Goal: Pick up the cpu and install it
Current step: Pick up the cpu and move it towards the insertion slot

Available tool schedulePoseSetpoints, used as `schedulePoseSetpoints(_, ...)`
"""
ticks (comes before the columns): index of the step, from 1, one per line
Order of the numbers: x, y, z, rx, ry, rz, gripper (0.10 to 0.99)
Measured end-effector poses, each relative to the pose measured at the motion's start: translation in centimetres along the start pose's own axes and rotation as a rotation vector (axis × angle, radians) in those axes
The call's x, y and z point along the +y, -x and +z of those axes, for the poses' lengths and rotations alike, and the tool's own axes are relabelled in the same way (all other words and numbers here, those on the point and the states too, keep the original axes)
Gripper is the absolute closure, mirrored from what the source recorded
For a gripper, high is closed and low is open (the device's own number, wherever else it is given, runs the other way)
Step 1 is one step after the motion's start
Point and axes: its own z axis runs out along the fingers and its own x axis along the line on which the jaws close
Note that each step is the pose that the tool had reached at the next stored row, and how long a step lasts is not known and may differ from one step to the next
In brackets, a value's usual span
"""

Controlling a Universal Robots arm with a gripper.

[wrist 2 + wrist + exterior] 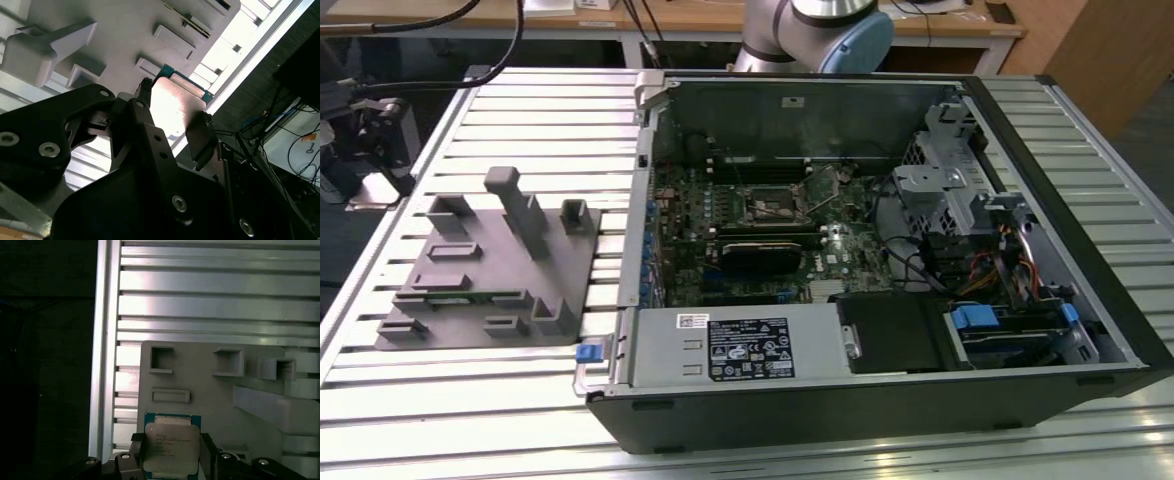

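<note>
**Operator:** Report quantity at the jaws.

**Unit:** One cpu (170,460). I carry one gripper (172,441) with two fingers (137,450).

**Operator:** Report fixture quantities, first wrist view.

**Unit:** One grey fixture (200,385). On it I count three hollow square blocks (161,360), one flat rectangular pad (170,395) and one long upright block (275,410).

**Operator:** Report exterior view quantities.

**Unit:** One computer case (854,415), one motherboard (854,255), one socket frame (767,205), one slotted table (520,110).

A robotics lab: slatted aluminium bench (520,110), opened computer case (854,412), robot arm (817,35).
</note>
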Motion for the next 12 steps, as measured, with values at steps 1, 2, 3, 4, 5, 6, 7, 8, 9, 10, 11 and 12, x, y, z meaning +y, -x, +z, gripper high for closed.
schedulePoseSetpoints(1,0.00,0.00,-0.12,0.0000,0.000,0.000,0.557)
schedulePoseSetpoints(2,0.01,-0.01,-0.24,-0.0001,0.000,0.000,0.557)
schedulePoseSetpoints(3,0.01,-0.01,-0.37,0.0000,0.000,0.000,0.557)
schedulePoseSetpoints(4,0.02,-0.01,-0.49,0.0000,0.000,0.000,0.557)
schedulePoseSetpoints(5,0.02,-0.01,-0.61,0.0001,0.000,0.000,0.557)
schedulePoseSetpoints(6,0.03,-0.02,-0.72,0.0001,0.000,0.000,0.557)
schedulePoseSetpoints(7,0.03,-0.02,-0.84,0.0001,0.000,0.000,0.557)
schedulePoseSetpoints(8,0.04,-0.02,-0.96,0.0000,0.000,0.000,0.557)
schedulePoseSetpoints(9,0.04,-0.02,-1.07,0.0000,0.000,0.000,0.557)
schedulePoseSetpoints(10,0.05,-0.03,-1.18,0.0000,0.000,0.000,0.557)
schedulePoseSetpoints(11,0.05,-0.03,-1.31,0.0000,0.000,0.000,0.557)
schedulePoseSetpoints(12,0.05,-0.03,-1.42,-0.0001,0.000,0.000,0.557)
